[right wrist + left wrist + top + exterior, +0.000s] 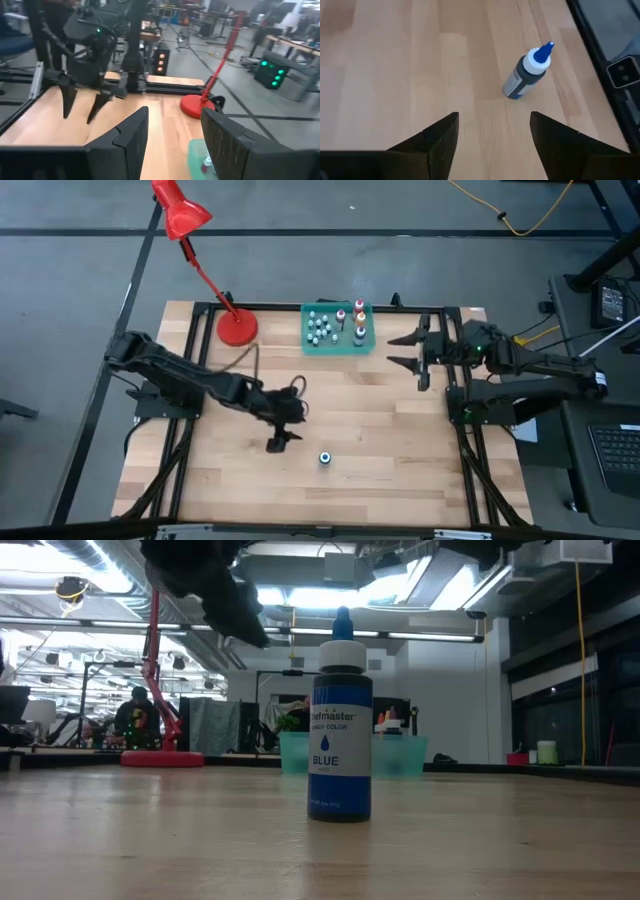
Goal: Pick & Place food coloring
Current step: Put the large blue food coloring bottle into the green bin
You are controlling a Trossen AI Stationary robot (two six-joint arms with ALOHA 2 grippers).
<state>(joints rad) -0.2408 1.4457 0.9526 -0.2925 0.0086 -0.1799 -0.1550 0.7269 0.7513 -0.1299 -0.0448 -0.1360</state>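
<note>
From above, a blue food coloring bottle (325, 458) stands alone on the wooden table (400, 470), toward the near edge and roughly in the middle. The left gripper (283, 438) sits just to its left, fingers spread and holding nothing, apart from the bottle. At the far edge sits the teal tray (340, 345), carrying the other little bottles (318, 328), whitish ones on its left half and a few taller coloured ones on its right. The red desk lamp (236, 327) has its base just left of the tray. The right gripper (404, 351) waits to the right of the tray, its fingers apart and empty. Down at table level, the blue bottle (340, 730) is upright and dead centre, white collar and blue tip on top, the word BLUE on its label, with the tray (296, 752) far behind it and the lamp (160, 756) off to the left; part of a dark arm hangs overhead, and I can't tell which arm it is. On the left wrist camera, the two dark fingers (437, 142) stand wide, and the bottle (526, 75) sits beyond them on bare wood, clear of both. On the right wrist camera, the fingers (131, 137) are parted around nothing, the lamp base (197, 107) lies ahead, a corner of the tray (200, 155) shows between them, and the left gripper (82, 102) hangs far across the table.
</note>
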